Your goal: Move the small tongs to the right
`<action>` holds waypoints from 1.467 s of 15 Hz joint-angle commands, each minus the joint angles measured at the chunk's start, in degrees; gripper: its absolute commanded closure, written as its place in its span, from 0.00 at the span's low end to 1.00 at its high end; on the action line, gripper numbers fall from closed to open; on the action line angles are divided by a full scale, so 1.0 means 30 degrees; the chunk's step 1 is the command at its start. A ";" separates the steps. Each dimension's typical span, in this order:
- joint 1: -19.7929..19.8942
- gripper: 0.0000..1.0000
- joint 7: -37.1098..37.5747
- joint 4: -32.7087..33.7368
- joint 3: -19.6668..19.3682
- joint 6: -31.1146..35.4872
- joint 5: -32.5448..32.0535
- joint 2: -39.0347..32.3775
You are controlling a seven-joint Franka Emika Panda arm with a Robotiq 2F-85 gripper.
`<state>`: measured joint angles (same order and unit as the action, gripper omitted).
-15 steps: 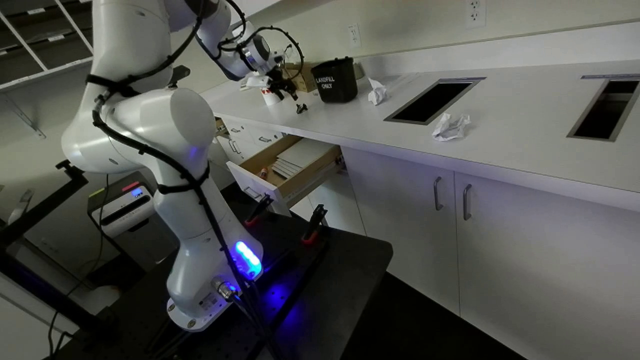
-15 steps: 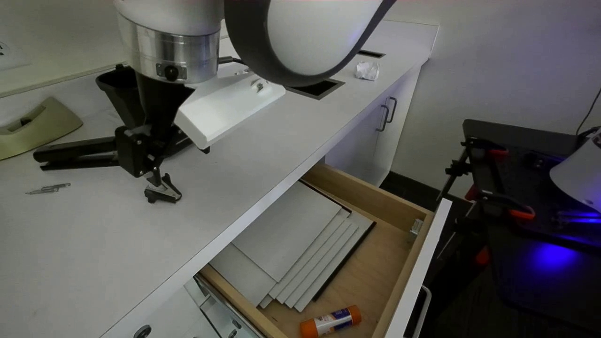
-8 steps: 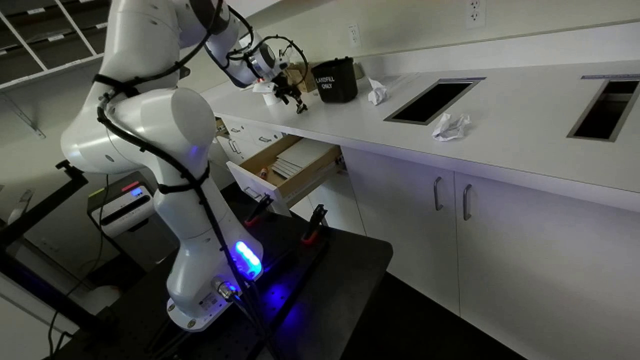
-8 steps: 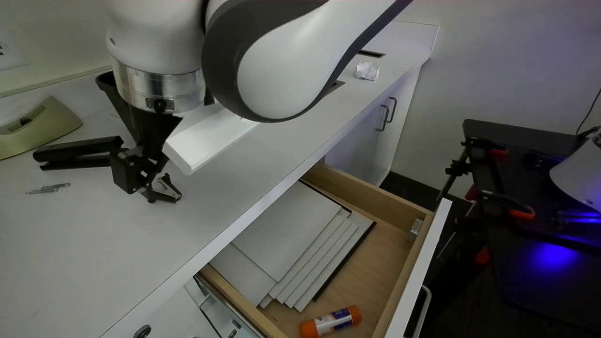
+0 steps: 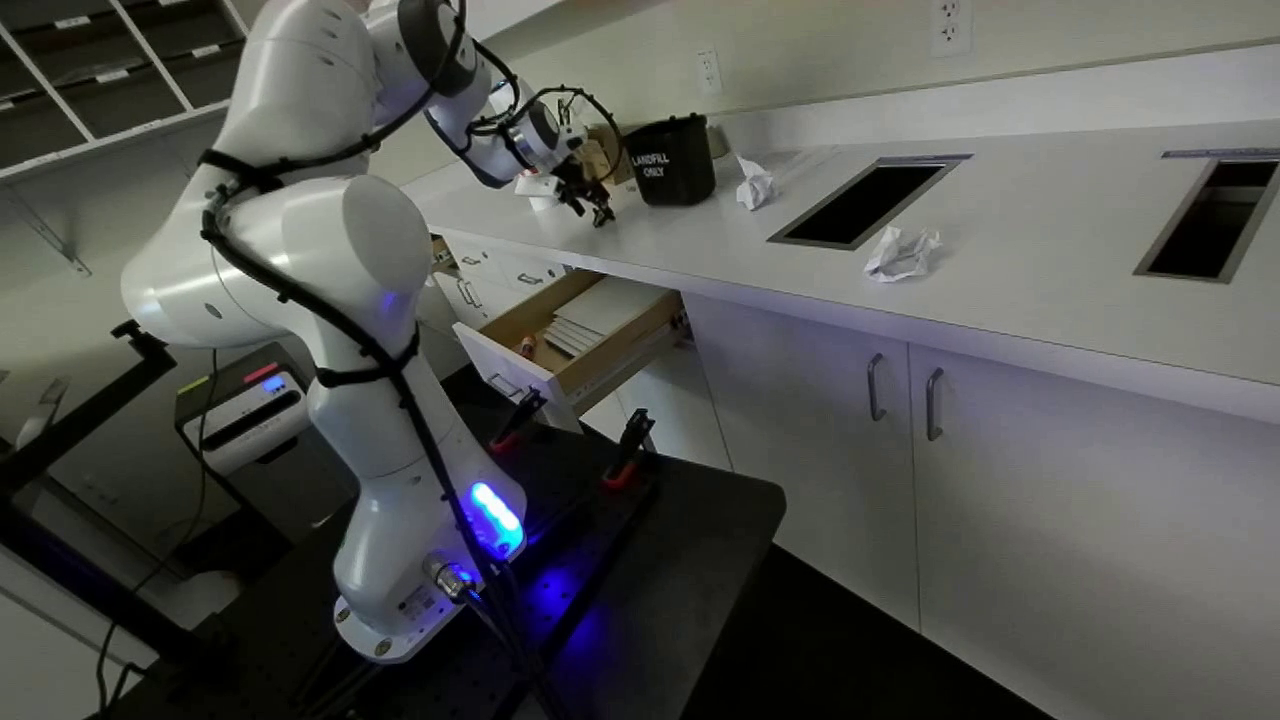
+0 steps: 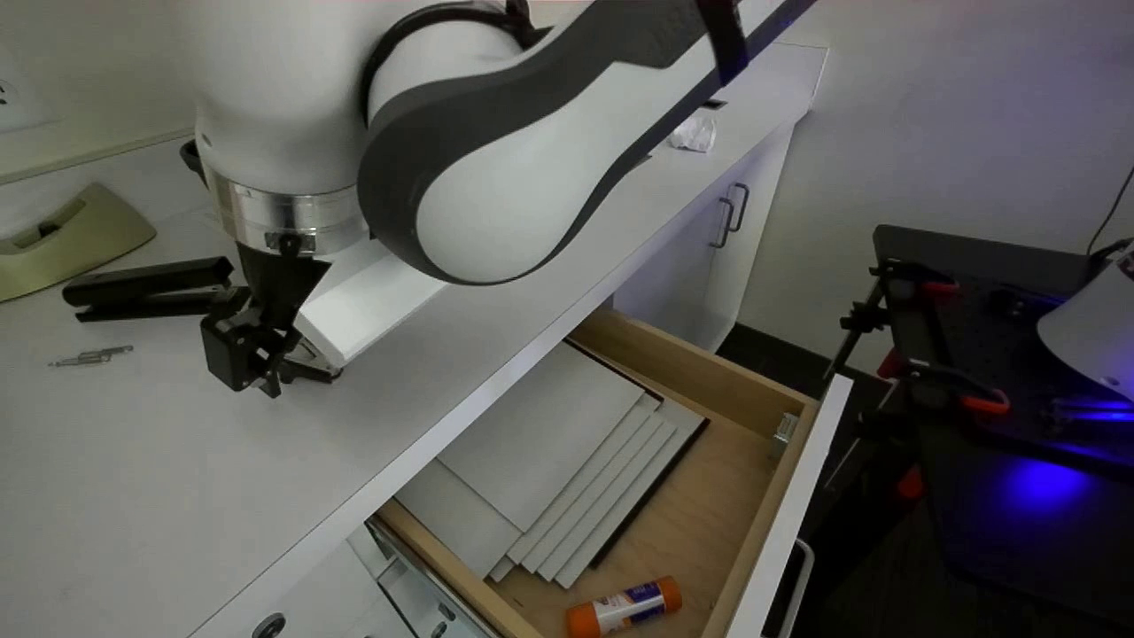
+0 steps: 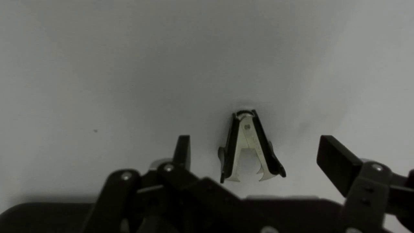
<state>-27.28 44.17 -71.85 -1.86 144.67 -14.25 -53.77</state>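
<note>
The small tongs look like a black and silver staple remover. In the wrist view the small tongs (image 7: 247, 136) lie on the counter, prongs spread toward the gripper base. My gripper (image 7: 254, 153) is open, with one finger on each side of the tongs and a gap on both sides, wider on the right. In an exterior view the tongs (image 6: 310, 370) are partly hidden behind the gripper (image 6: 273, 377) and the white wrist-mounted part. In an exterior view the gripper (image 5: 587, 203) is low over the counter at the tongs (image 5: 604, 216).
A black stapler (image 6: 146, 288), a tape dispenser (image 6: 80, 239) and small metal pieces (image 6: 91, 356) lie near the gripper. A black bin (image 5: 680, 165) and crumpled paper (image 5: 755, 185) stand further along. An open drawer (image 6: 780, 514) with a glue stick (image 6: 625, 607) juts below the counter edge.
My arm has come down and the gripper has lowered to the tongs, reaching around them. The tongs have not visibly moved. The gripper holds nothing.
</note>
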 commanded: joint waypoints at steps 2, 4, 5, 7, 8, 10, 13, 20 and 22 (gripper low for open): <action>-0.0343 0.00 -0.0269 0.1746 -0.0503 -0.0605 0.0358 -0.1151; -0.0374 0.27 -0.0224 0.2065 -0.0632 -0.0592 0.0350 -0.1438; -0.0379 0.34 -0.0215 0.2192 -0.0686 -0.0572 0.0347 -0.1541; -0.0384 0.50 -0.0192 0.2447 -0.0775 -0.0577 0.0358 -0.1731; -0.0378 0.57 -0.0194 0.2576 -0.0793 -0.0604 0.0376 -0.1816; -0.0364 0.72 -0.0180 0.2736 -0.0835 -0.0631 0.0392 -0.1889; -0.0354 0.94 -0.0173 0.2847 -0.0866 -0.0630 0.0420 -0.1928; -0.0361 0.93 0.1607 0.0269 -0.1125 -0.1431 0.0111 0.0307; -0.0444 0.93 0.2981 -0.1694 -0.1632 -0.1497 0.0027 0.1915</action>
<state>-27.64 47.86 -66.89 -4.47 142.26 -14.18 -56.77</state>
